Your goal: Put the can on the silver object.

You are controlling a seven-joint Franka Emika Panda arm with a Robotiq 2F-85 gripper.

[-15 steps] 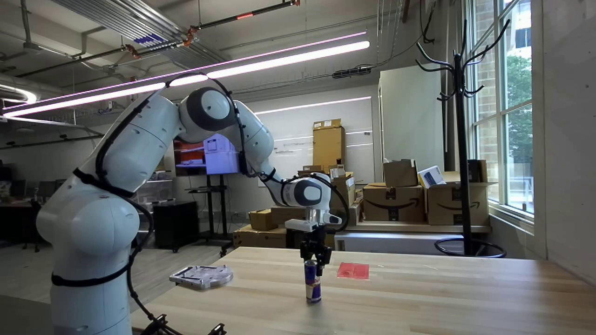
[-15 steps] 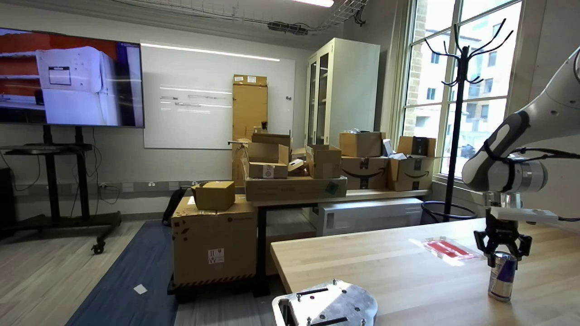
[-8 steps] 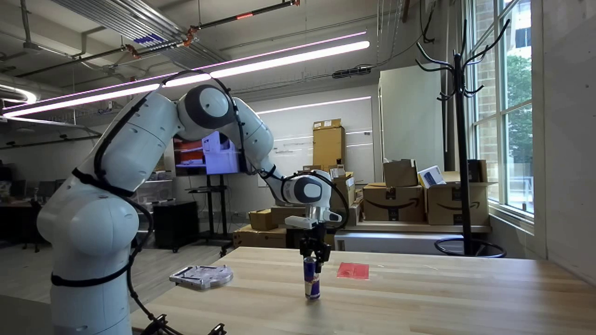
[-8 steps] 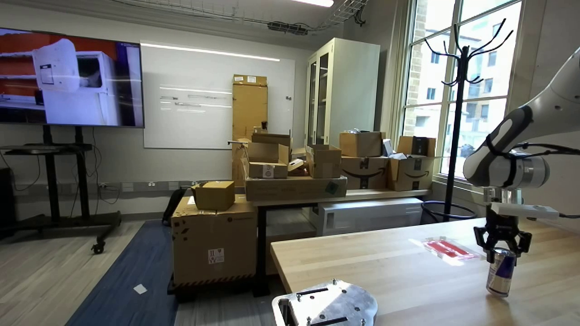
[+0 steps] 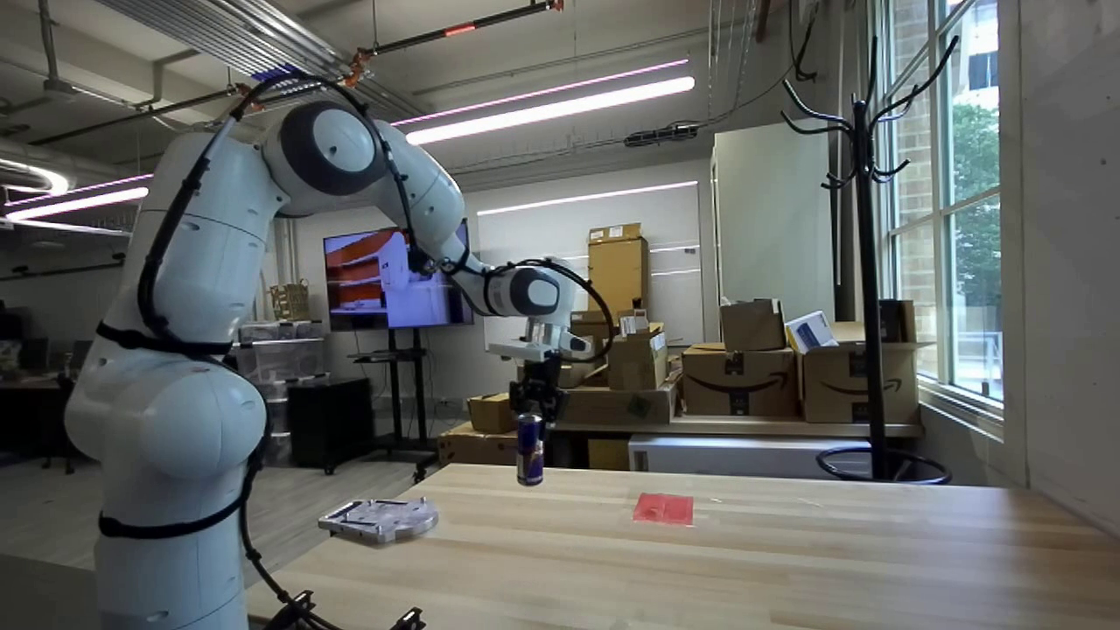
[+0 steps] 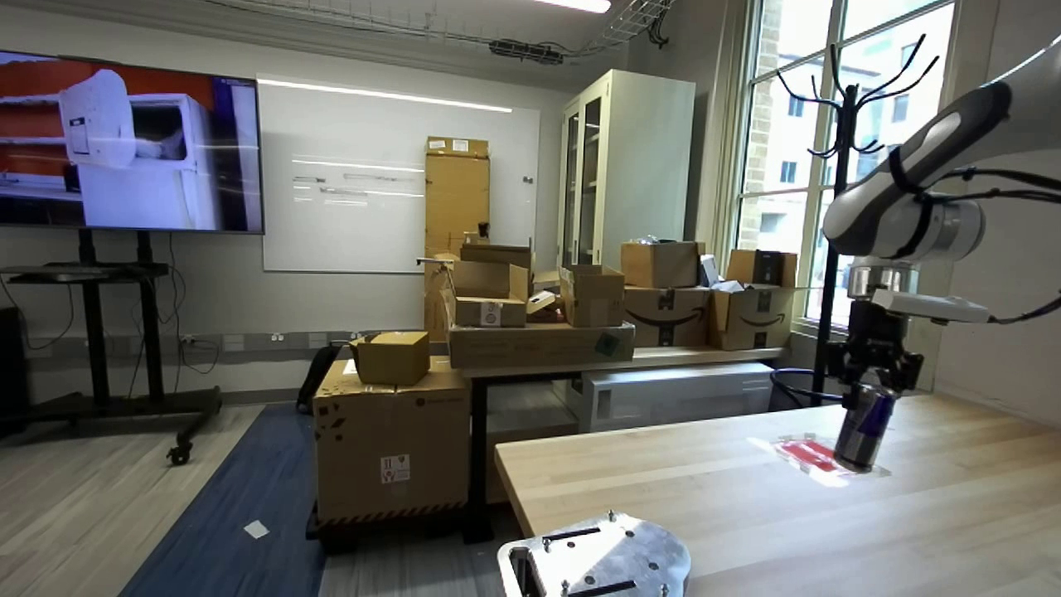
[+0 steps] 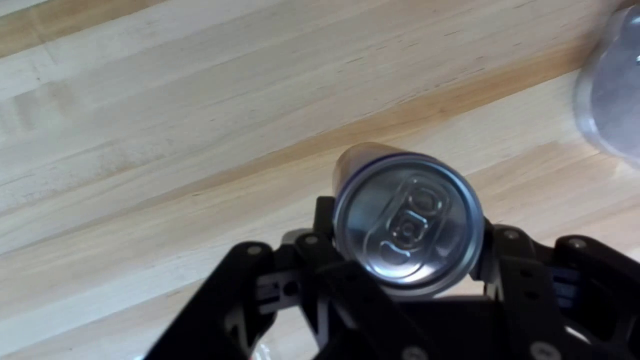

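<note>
The can (image 5: 530, 455) is slim and dark blue with a silver top. My gripper (image 6: 874, 390) is shut on its upper end and holds it above the table. In an exterior view the can (image 6: 862, 439) hangs with its lower end leaning to the left. In the wrist view the can's silver lid (image 7: 407, 225) sits between the two fingers (image 7: 325, 217). The silver object (image 5: 381, 520) is a flat, low metal plate near the table's edge, apart from the can. It also shows in an exterior view (image 6: 613, 551) and, partly cut off, in the wrist view (image 7: 617, 100).
A flat red item (image 5: 663, 508) lies on the wooden table (image 5: 787, 560). Cardboard boxes (image 5: 739, 381) stand on a bench behind the table. A black coat rack (image 5: 871, 350) stands by the window.
The can rises off the table in my gripper. In the view that shows the whole arm, it has moved up and left, toward the silver object's side. The silver object has not moved.
</note>
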